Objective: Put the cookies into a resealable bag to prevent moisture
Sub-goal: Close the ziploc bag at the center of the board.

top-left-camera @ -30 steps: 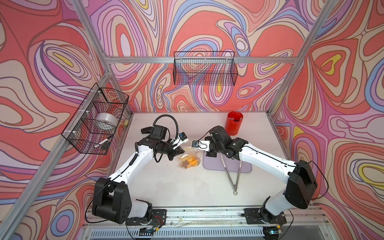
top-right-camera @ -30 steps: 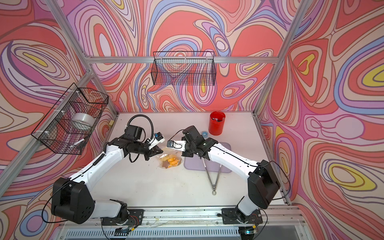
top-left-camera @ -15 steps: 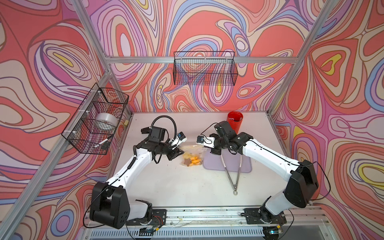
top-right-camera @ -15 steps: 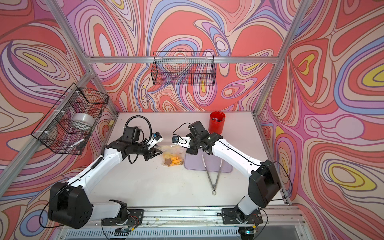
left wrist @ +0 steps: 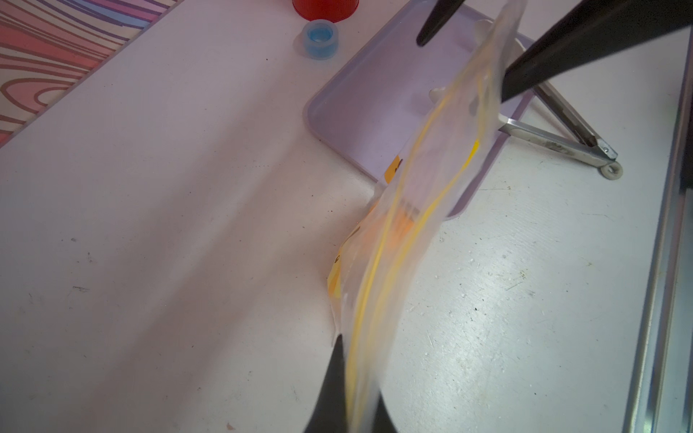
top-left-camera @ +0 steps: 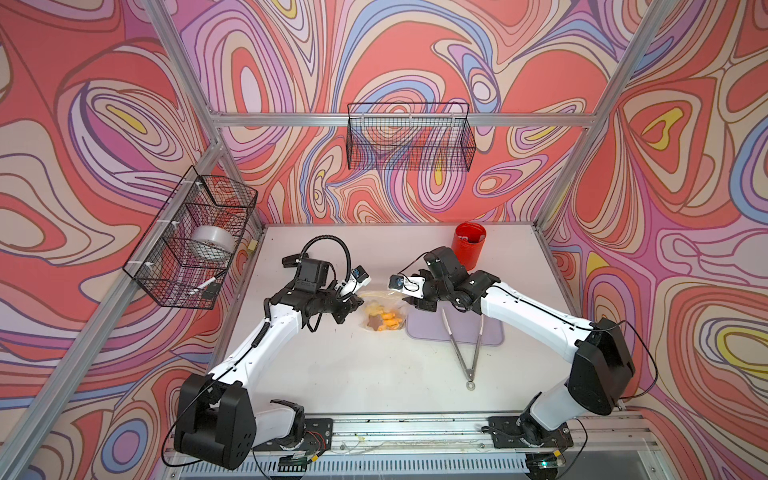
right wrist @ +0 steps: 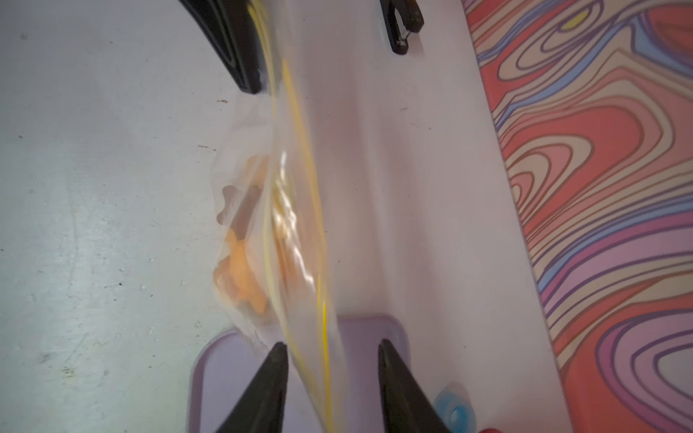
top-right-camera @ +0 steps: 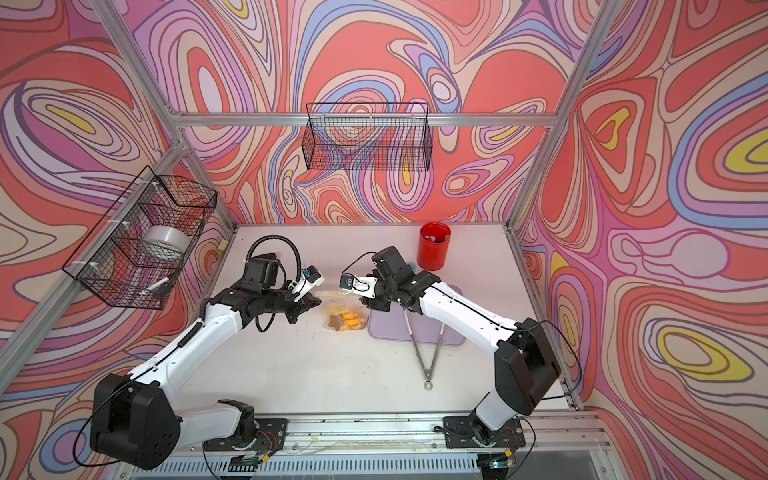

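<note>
The left jaws are pressed together on one end of the bag's zip edge. The right jaws stand spread at the other end. The plastic passes between them, close by one finger; I cannot tell if it touches.

The two pairs face each other over the middle of the table. Each arm, the left arm and the right arm, slants inward from its base at the near edge, with the wrists turned toward one another.

The bag's zip edge is raised, its long axis running across the table from jaws to jaws. In both top views the lower part sags toward the near side onto the table, with the cookies inside. The bag lies just beside the tray, where tongs rest.
</note>
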`<state>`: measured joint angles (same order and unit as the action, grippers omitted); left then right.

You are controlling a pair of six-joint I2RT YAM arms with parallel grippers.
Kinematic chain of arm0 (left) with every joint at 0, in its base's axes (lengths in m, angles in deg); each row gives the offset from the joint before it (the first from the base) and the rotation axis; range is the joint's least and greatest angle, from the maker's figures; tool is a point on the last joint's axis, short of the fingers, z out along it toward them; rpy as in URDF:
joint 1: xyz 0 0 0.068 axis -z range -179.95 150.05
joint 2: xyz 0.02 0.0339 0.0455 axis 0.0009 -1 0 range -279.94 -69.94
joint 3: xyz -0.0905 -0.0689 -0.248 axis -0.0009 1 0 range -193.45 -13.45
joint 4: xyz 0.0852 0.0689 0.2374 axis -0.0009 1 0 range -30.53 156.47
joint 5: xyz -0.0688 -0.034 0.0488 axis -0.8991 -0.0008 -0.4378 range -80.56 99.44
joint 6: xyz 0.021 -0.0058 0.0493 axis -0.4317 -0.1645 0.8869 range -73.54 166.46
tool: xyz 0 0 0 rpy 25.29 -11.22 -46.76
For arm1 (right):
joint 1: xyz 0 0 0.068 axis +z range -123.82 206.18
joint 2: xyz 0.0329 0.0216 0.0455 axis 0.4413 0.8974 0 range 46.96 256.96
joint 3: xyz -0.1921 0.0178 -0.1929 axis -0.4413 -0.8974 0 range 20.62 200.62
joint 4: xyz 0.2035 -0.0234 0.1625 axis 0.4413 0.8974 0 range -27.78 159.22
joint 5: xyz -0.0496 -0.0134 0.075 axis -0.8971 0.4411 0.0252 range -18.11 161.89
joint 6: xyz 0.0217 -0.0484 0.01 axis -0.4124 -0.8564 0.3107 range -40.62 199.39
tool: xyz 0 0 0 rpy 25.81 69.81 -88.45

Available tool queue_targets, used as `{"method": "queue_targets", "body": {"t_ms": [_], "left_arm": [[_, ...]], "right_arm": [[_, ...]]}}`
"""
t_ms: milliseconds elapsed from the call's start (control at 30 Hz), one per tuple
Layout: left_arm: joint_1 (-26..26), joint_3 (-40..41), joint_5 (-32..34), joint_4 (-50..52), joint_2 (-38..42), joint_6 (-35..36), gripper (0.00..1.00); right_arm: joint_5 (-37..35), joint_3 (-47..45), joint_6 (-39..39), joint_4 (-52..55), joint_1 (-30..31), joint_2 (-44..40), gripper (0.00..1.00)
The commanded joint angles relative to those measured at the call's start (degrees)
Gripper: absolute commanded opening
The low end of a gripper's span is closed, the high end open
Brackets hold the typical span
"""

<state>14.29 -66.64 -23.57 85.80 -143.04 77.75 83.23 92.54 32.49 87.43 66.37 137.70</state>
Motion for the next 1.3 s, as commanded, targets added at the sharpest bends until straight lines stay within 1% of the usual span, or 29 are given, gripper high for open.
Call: {"method": "queue_targets", "body": {"t_ms": [0,67,100,133,167,233,267,400,467,533,567,600,633,667,700,733,767,833,900,933,1033,1100,1133,1167,1200,1233,1267], "left_arm": [[-0.2,-1.5,-2.8,-0.2,-0.6,0.2,0.0],[-0.3,-1.7,-3.3,0.5,-0.9,0.3,0.0],[-0.3,-1.7,-3.4,0.7,-1.0,0.4,0.0],[-0.3,-1.7,-3.5,0.8,-1.1,0.4,0.0],[-0.3,-1.7,-3.5,0.8,-1.2,0.4,0.0],[-0.4,-1.6,-3.5,0.8,-1.2,0.4,0.0],[-0.6,-1.6,-3.5,0.8,-1.1,0.5,0.0],[-1.0,-1.3,-3.9,-0.2,-0.8,0.0,0.0],[-1.0,-1.2,-3.9,-1.2,-0.7,-0.7,0.0],[-1.0,-0.7,-4.6,-2.5,-0.4,-1.6,0.17],[-1.0,-0.4,-5.3,-3.3,-0.2,-1.9,0.25],[-1.0,-0.1,-6.0,-4.1,-0.1,-2.3,0.3],[-1.0,0.2,-6.7,-5.5,0.0,-3.1,0.31],[-1.0,0.6,-7.4,-6.7,0.1,-3.8,0.29],[-1.0,0.9,-8.4,-8.1,0.2,-4.7,0.18],[-1.0,1.0,-9.3,-9.0,0.0,-5.2,0.04],[-1.0,0.6,-9.7,-9.1,-0.2,-5.3,0.0],[-1.0,-0.2,-10.3,-8.4,-0.9,-5.4,0.0],[-1.0,-0.7,-11.0,-7.6,-1.4,-5.2,0.0],[-1.0,-0.8,-11.1,-7.4,-1.5,-5.1,0.0],[-1.0,-0.5,-11.1,-7.0,-1.5,-5.0,0.0],[-1.0,-0.6,-11.3,-6.6,-1.5,-4.7,0.0],[-1.0,-0.8,-11.3,-6.4,-1.6,-4.7,0.0],[-1.0,-0.9,-11.3,-6.1,-1.7,-4.6,0.0],[-1.0,-1.0,-11.4,-5.9,-1.8,-4.4,0.0],[-1.0,-1.1,-11.4,-5.6,-2.0,-4.2,0.0],[-1.0,-1.2,-11.3,-5.3,-2.1,-4.0,0.0]], "right_arm": [[-1.7,-1.1,-1.5,-7.6,2.0,1.1,0.48],[-3.1,-1.2,-2.5,-9.8,3.0,1.9,0.47],[-3.5,-1.2,-2.8,-10.2,3.2,2.2,0.43],[-3.4,-0.8,-3.1,-9.9,3.4,2.6,0.33],[-3.3,-0.1,-3.3,-8.8,3.4,3.0,0.19],[-3.2,1.3,-4.1,-5.4,3.4,3.9,0.05],[-3.2,2.1,-4.2,-3.4,3.4,4.4,0.0],[-0.2,4.9,-3.2,3.1,3.1,5.6,0.0],[3.4,6.9,-1.1,5.8,2.2,6.0,0.0],[4.6,7.8,0.2,6.1,2.0,6.2,0.0],[4.5,8.2,0.4,6.2,2.0,6.4,0.0],[4.4,8.7,0.7,6.4,2.0,6.6,0.0],[4.0,9.3,1.1,6.6,2.0,7.0,0.0],[3.8,9.9,1.1,6.9,2.0,7.4,0.0],[3.7,10.5,1.2,7.2,2.0,7.8,0.0],[3.4,11.0,1.4,7.0,2.0,8.2,0.0],[3.1,11.2,1.6,6.6,2.0,8.4,0.01],[1.8,11.0,2.0,4.4,2.1,8.6,0.18],[0.5,9.9,2.4,1.6,2.3,8.4,0.31],[-0.5,9.0,2.2,0.1,2.7,8.4,0.35],[-2.8,6.6,0.3,-3.1,3.8,8.4,0.39],[-3.3,5.7,0.7,-5.1,4.0,8.4,0.38],[-3.5,5.4,1.1,-6.1,4.0,8.4,0.36],[-3.5,5.2,1.1,-6.7,4.2,8.3,0.27],[-3.4,5.1,1.3,-7.4,4.2,8.2,0.14],[-3.3,5.0,1.7,-8.1,4.2,8.0,0.03],[-2.8,5.1,1.7,-7.9,4.2,7.9,0.0]]}}
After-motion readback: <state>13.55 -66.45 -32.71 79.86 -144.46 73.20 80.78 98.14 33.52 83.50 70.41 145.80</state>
